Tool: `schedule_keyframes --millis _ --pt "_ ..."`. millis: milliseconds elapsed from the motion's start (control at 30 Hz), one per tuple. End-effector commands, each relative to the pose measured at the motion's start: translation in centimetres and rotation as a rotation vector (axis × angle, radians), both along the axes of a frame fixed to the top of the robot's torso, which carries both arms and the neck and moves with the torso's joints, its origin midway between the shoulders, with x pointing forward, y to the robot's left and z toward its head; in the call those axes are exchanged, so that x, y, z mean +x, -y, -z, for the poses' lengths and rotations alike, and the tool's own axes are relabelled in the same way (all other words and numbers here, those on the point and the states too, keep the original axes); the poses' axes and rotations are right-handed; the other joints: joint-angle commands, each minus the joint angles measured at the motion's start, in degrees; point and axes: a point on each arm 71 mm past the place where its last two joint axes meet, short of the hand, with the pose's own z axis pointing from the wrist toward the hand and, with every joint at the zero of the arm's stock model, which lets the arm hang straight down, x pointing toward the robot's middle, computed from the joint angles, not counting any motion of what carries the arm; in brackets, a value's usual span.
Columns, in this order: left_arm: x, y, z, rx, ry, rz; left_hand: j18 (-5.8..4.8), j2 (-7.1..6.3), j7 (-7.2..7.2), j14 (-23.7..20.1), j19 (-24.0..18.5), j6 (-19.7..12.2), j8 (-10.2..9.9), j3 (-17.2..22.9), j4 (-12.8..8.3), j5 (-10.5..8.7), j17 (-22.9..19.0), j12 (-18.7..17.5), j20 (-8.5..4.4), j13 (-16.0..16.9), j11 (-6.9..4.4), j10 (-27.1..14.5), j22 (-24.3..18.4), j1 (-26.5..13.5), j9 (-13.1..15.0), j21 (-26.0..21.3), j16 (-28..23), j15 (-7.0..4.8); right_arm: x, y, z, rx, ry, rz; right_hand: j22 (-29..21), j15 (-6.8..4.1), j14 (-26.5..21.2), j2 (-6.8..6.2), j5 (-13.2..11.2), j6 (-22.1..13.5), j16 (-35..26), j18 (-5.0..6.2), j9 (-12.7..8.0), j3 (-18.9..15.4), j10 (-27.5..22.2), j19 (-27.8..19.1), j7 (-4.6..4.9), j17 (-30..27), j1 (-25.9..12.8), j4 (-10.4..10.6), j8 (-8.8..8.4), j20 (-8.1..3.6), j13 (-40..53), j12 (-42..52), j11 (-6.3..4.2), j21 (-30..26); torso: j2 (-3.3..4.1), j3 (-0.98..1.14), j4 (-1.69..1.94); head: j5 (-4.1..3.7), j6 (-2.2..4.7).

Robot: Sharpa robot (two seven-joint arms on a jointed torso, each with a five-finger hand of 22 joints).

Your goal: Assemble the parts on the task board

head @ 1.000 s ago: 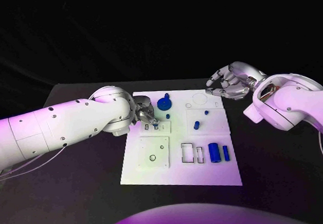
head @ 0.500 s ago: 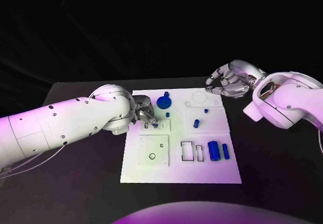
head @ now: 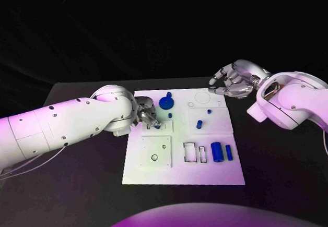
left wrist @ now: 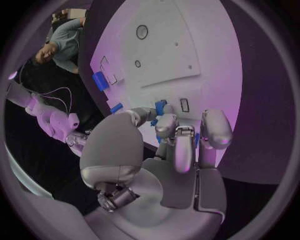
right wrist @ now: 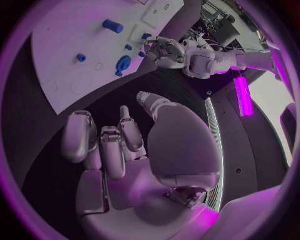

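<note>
The white task board (head: 185,174) lies mid-table. My left hand (head: 146,117) is low over its far left part, and its fingertips pinch a small blue part (left wrist: 160,107) beside a narrow slot (left wrist: 184,104). A round blue piece with a peg (head: 167,104) stands just right of that hand. Small blue pegs (head: 199,125) sit in the board's middle. A thick blue cylinder (head: 217,153) and a slim blue bar (head: 228,153) lie at the near right. My right hand (head: 233,82) hovers by the board's far right corner, its fingers (right wrist: 103,142) curled in on nothing.
A square plate with a small hole (head: 156,154) and two rectangular cut-outs (head: 191,152) take up the board's near half. Two round outlines (head: 202,97) mark its far right. Black table (head: 77,166) surrounds the board on every side.
The left hand's fingers have shifted very slightly over the board's far left slot. The right hand has stayed where it was.
</note>
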Motion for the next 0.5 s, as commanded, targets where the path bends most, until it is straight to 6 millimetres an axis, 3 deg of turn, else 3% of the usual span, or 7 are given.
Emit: schedule_keyframes --millis 33,500 --pt "-0.26 0.26 0.19 0.010 -0.027 0.021 -0.42 0.40 -0.26 6.06 0.21 0.01 0.39 12.10 -11.80 -0.29 15.09 0.33 -0.28 0.05 -0.02 0.37 0.04 0.08 0.04 0.35 0.21 -0.49 -0.05 -0.12 0.10 -0.007 -0.008 -0.012 -0.04 -0.44 5.77 -0.08 -0.01 -0.34 -0.07 0.29 0.06 0.14 -0.23 -0.44 0.00 14.36 -0.44 0.35 0.36 0.01 -0.02 -0.20 0.02 -0.13 0.01 0.00 0.03 -0.02 -0.06" --pt "-0.23 0.30 0.25 0.012 -0.035 0.016 -0.42 0.40 -0.27 6.06 0.19 0.05 0.39 12.19 -11.79 -0.33 15.09 0.21 -0.29 -0.11 -0.02 0.34 0.05 0.06 0.04 0.34 0.21 -0.50 -0.03 -0.16 0.12 -0.007 -0.008 -0.013 -0.04 -0.44 5.77 -0.08 -0.01 -0.34 -0.07 0.29 0.06 0.14 -0.23 -0.44 0.00 14.36 -0.44 0.35 0.36 0.01 -0.02 -0.20 0.02 -0.13 0.04 -0.02 0.02 -0.05 -0.25"
